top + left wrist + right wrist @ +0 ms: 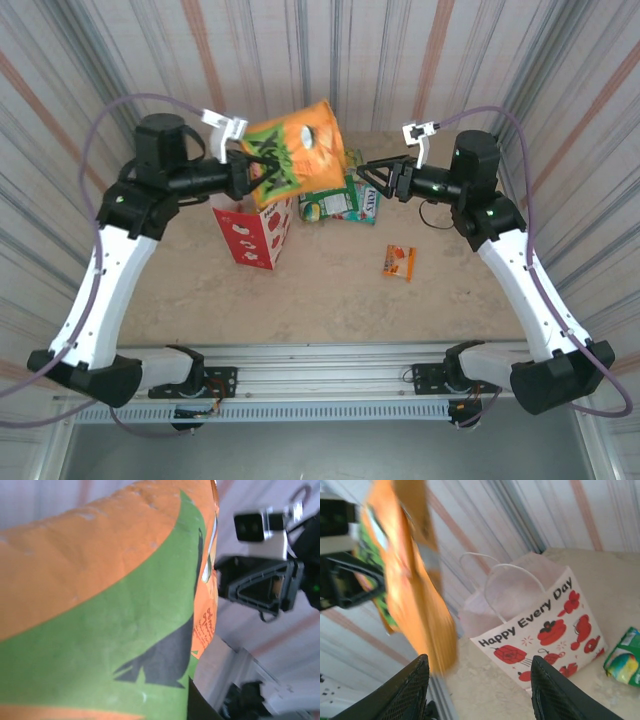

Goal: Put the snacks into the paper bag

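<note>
Holding the packet (295, 150), orange and green, in my left gripper (243, 165), clamped on its left edge, up in the air above the bag (250, 238). My right gripper (362, 172) is wide, holds nothing, just beside the packet's right edge. Bag upright on the table (330, 300), mouth open. Green packets (335, 205) lie just right of the bag; the sachet (399, 261) lies apart, nearer me.

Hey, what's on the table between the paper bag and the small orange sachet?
Nothing: in the top view the table between the paper bag and the orange sachet is bare. The green packets lie farther back.
</note>
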Robot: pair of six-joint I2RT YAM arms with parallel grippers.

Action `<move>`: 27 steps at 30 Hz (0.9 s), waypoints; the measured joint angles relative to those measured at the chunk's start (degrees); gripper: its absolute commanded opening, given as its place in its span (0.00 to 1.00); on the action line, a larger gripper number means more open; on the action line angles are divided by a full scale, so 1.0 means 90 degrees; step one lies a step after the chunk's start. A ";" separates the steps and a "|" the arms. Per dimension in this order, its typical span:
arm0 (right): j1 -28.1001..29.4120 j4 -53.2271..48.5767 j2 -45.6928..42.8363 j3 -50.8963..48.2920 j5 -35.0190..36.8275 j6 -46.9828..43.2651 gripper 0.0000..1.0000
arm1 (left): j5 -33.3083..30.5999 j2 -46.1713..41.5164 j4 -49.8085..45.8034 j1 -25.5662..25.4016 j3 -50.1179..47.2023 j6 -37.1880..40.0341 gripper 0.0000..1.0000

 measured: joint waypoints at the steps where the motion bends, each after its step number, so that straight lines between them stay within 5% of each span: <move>1: 0.0000 -0.0070 0.0000 0.0000 0.0044 -0.0010 0.55 | -0.0270 -0.0046 -0.0080 0.0039 0.0194 0.0056 0.10; 10: 0.0000 -0.0916 0.0070 0.0000 0.0580 -0.0221 0.55 | -0.2652 0.0109 -0.1498 0.0058 0.1889 0.0702 0.09; 27: 0.0010 -0.1965 0.0573 0.0000 0.0959 -0.0486 0.53 | -0.4728 0.2120 -0.3900 -0.0408 0.2548 0.1447 0.13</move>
